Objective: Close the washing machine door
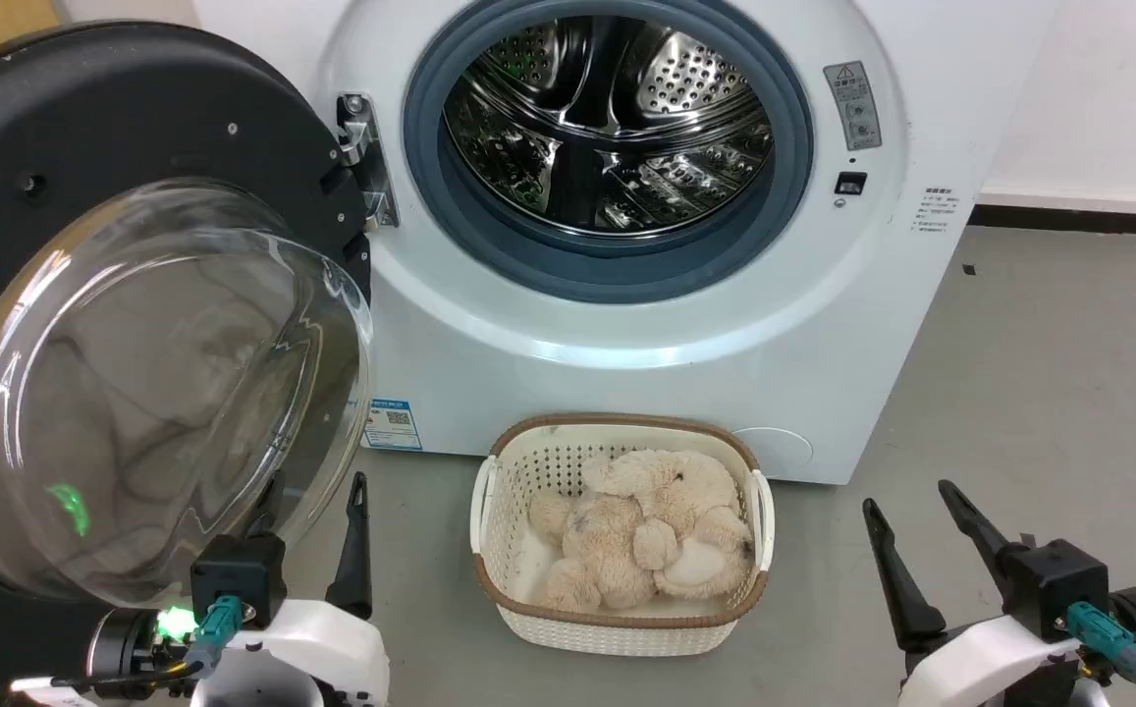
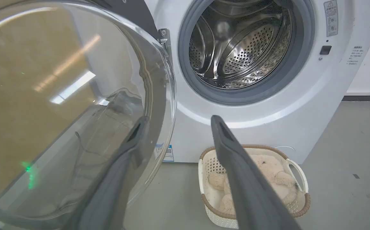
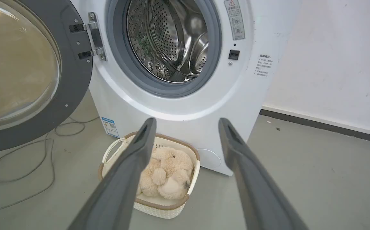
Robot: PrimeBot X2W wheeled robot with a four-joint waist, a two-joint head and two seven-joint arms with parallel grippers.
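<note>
While the washing machine door [image 1: 155, 373] stands open, left gripper [image 2: 180, 119] and right gripper [image 3: 187, 121] spread fingers [image 3: 236, 150] wide, empty.

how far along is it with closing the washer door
Nothing done yet: the door stands wide open, drum exposed. In hand: the left gripper, open, sits beside the door, contact unclear. The right gripper hangs open. Remaining: swing the door shut.

The grey floor [image 1: 1068, 393] is occupied by the white washing machine [image 1: 646, 373], which is stood close to a white wall. A white woven basket [image 1: 617, 628] is set on the floor just before the machine's front. A thin grey cable [image 3: 53, 159] is laid in loose loops beside the machine.
</note>
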